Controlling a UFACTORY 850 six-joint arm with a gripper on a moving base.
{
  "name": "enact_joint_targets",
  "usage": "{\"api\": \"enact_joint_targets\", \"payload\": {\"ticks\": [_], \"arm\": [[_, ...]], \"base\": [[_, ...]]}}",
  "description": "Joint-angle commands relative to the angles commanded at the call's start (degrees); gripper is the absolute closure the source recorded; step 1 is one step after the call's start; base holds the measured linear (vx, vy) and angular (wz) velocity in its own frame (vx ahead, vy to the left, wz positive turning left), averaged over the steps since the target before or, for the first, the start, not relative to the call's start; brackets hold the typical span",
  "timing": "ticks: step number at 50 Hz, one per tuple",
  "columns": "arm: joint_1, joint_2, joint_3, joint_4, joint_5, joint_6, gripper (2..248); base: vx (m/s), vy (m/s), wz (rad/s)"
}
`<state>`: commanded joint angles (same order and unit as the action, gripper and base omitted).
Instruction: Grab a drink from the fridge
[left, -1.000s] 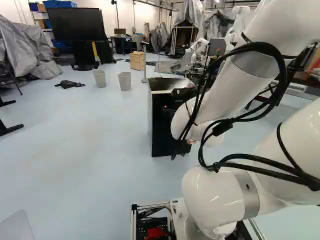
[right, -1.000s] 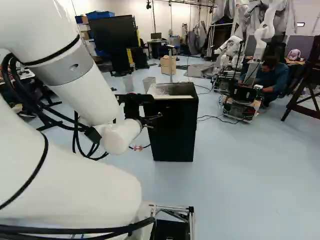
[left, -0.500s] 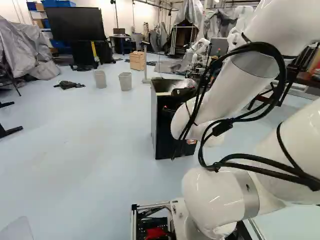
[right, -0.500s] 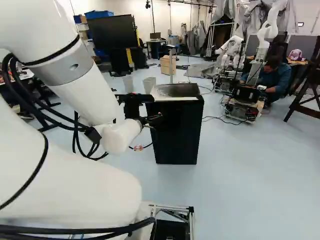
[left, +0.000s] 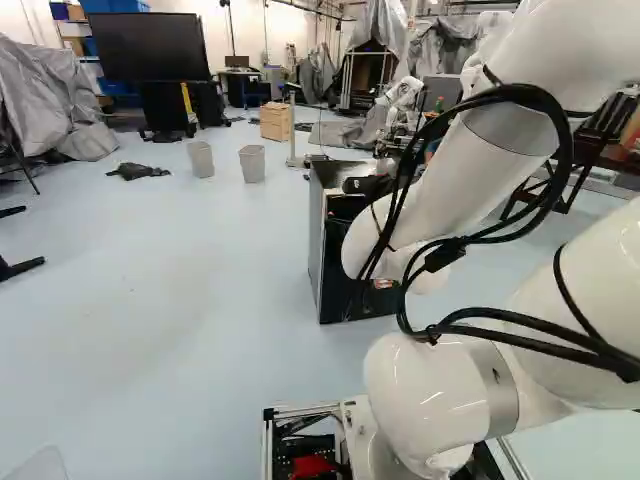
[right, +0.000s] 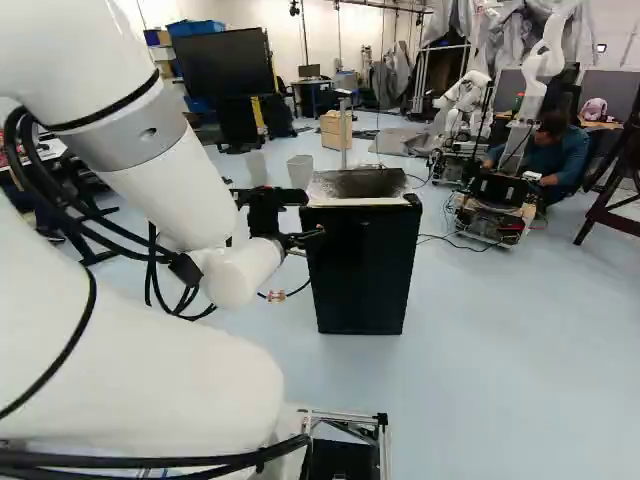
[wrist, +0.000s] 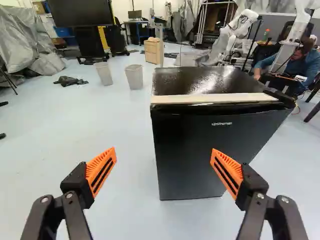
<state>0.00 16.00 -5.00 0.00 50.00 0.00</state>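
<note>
The grabber (wrist: 164, 151) is hanging wide open, empty, prob b/c it's needing room for opening the fridge (wrist: 195, 150), which is standing shut at 1 o'clock.

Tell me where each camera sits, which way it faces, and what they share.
Left base view: on the base, behind and left of the arm, looking ahead and slightly down; the arm fills its right, partly covering the fridge.
Right base view: on the base, behind and right of the arm, facing the same way; the arm fills its left.
Wrist view: on the wrist, looking along the open fingers at the fridge's front and top.
Shared: both base views show the arm; all three show the fridge and two bins.
</note>
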Motion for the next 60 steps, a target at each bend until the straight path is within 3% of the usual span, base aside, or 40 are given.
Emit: {"api": "enact_joint_targets", "payload": {"ticks": [29, 45, 60], "arm": [[0.0, 0.0, 0.0, 0.0, 0.0, 0.0, 3], [0.21, -0.36, -0.3, 0.04, 0.0, 0.0, 3], [2.51, -4.28, -3.7, 3.94, 0.0, 0.0, 3]], "base": [[0.072, 0.093, -0.014], [0.007, 0.007, 0.001], [0.0, 0.0, 0.0]]}}
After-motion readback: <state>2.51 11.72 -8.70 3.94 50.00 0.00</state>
